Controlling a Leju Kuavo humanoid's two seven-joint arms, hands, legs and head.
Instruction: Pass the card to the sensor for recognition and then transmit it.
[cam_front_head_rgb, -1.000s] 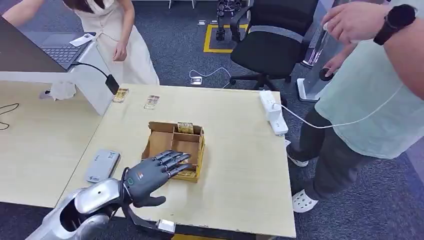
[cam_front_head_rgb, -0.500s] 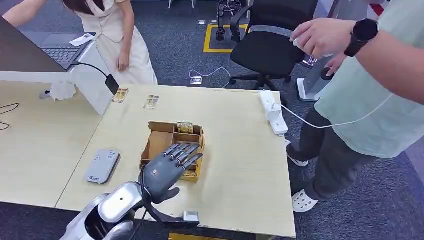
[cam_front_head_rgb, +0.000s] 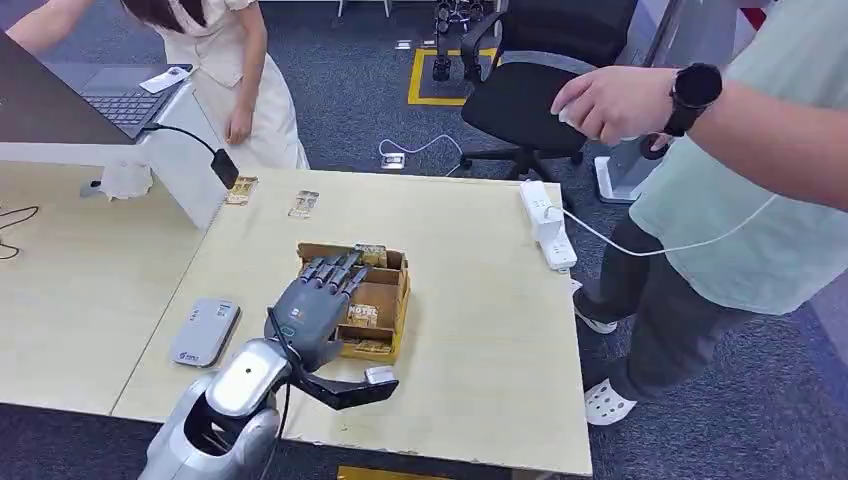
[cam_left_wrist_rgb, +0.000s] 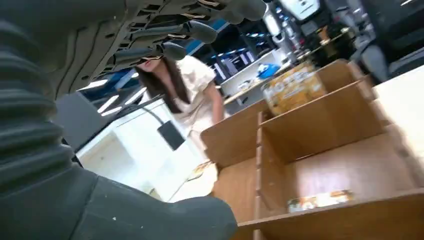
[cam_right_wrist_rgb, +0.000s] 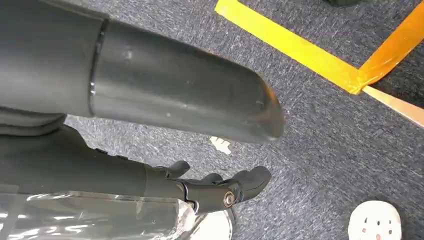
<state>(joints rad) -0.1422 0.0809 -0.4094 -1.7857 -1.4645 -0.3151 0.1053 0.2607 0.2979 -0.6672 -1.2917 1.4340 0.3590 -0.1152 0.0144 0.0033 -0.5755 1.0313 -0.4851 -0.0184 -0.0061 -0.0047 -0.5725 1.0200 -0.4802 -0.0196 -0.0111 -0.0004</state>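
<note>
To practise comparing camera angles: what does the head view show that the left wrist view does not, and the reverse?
Head view alone: the whole table, the grey card reader, the white power strip, a black chair and a person's wrist with a watch.
Left wrist view alone: a card lying flat against the box's inner wall, seen close.
Both: the left hand over the cardboard box, and a person in a cream dress.

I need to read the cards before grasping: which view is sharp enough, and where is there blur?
Head view: evenly lit, sharp; the card in the cardboard box shows print. Left wrist view: left hand and box soft, cards smeared. Right wrist view: floor sharp.
</note>
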